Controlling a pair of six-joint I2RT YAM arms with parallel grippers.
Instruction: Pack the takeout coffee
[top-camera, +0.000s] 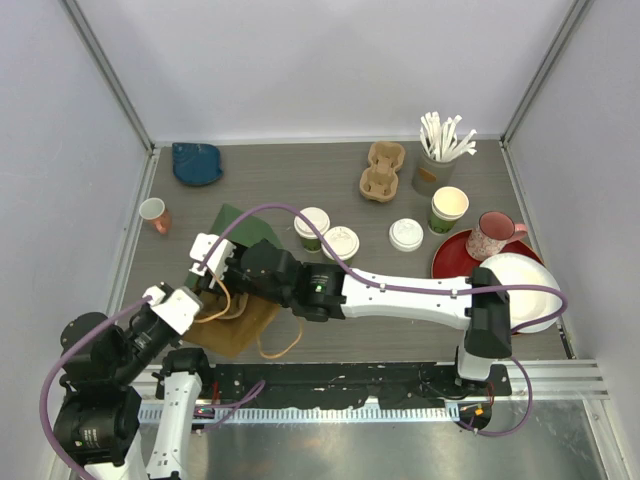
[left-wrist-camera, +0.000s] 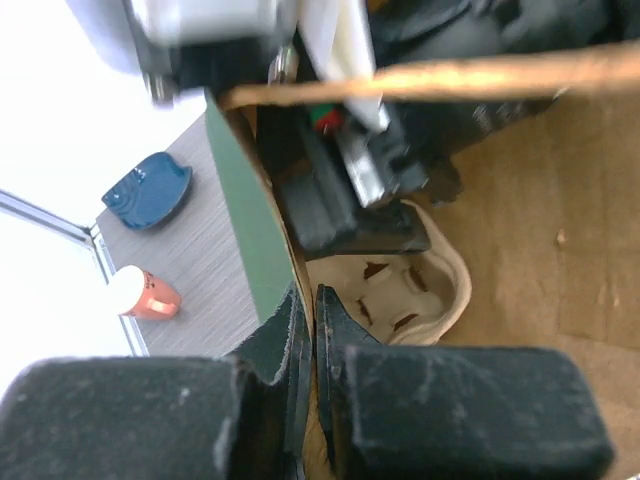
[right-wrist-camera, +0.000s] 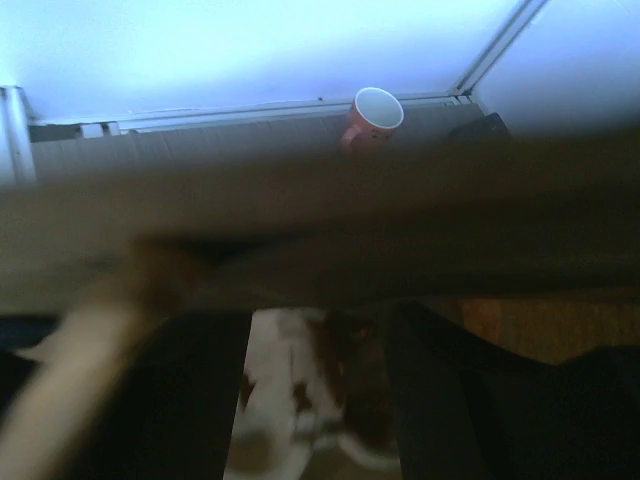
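The takeout coffee, two green cups with white lids (top-camera: 313, 228) (top-camera: 341, 243), stands mid-table beside my right arm. A brown paper bag (top-camera: 240, 322) stands upright at the front left. My left gripper (top-camera: 203, 301) (left-wrist-camera: 308, 322) is shut on the bag's rim, with the paper pinched between its pads. My right gripper (top-camera: 222, 265) (right-wrist-camera: 315, 335) reaches inside the bag, jaws apart over a pale pulp cup carrier (left-wrist-camera: 415, 290) (right-wrist-camera: 295, 385) lying on the bag's floor. The dim right wrist view does not show whether its fingers (right-wrist-camera: 170, 400) touch the carrier.
A loose white lid (top-camera: 406, 234), a stack of lidless green cups (top-camera: 448, 210), a pink mug (top-camera: 490, 236) on a red plate (top-camera: 450, 262), a white plate (top-camera: 530, 295), a second carrier (top-camera: 383, 170), a stirrer holder (top-camera: 436, 165), a blue object (top-camera: 196, 163), a small pink cup (top-camera: 154, 214).
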